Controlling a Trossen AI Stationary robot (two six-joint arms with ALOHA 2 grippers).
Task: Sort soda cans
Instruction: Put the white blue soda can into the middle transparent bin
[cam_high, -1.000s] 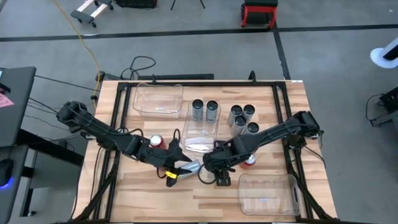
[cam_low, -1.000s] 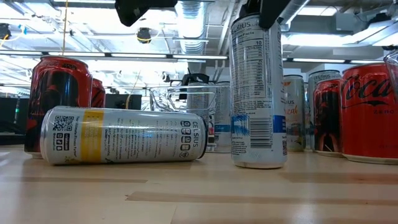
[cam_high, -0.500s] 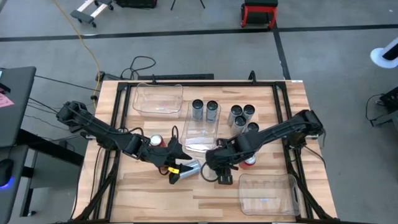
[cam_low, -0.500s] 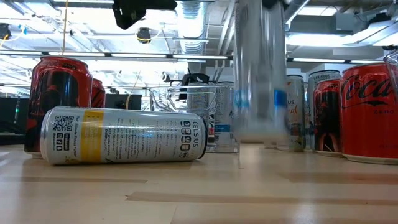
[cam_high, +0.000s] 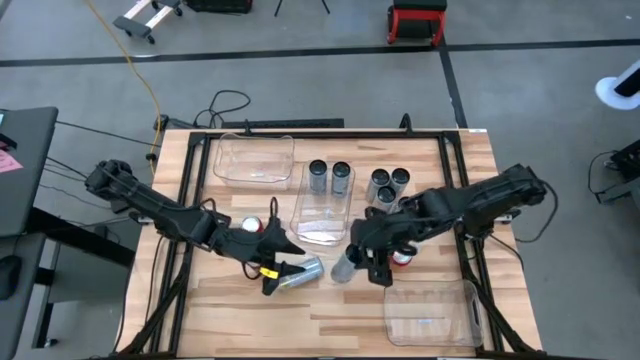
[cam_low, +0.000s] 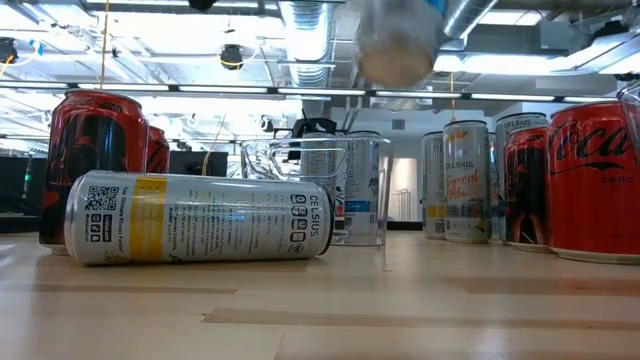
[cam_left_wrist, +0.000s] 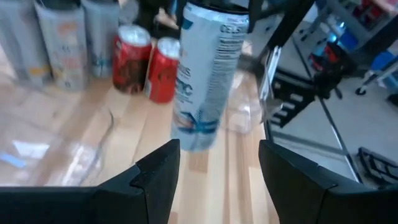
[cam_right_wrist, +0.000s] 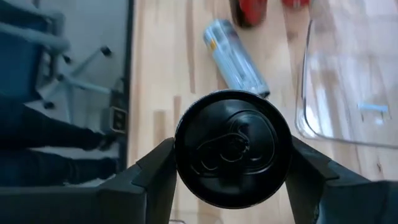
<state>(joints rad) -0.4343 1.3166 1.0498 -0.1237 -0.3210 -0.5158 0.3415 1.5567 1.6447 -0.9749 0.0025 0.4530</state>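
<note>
From above, the right gripper is clamping a silver-grey can, lifted near the middle clear bin. The left gripper is hovering, fingers apart, over a fallen can.

At table height, the lifted can is hanging high; the fallen can is lying ahead of a red can.

The left wrist view is showing the raised can beyond spread fingers.

The right wrist view is showing the dark can top filling the jaws.

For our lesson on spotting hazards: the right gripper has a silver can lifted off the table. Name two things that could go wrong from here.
1. The lifted can hangs above the table in the right gripper; if the grip slips, it may fall.
2. The left gripper sits by the toppled can close by; the arms could collide.
</note>
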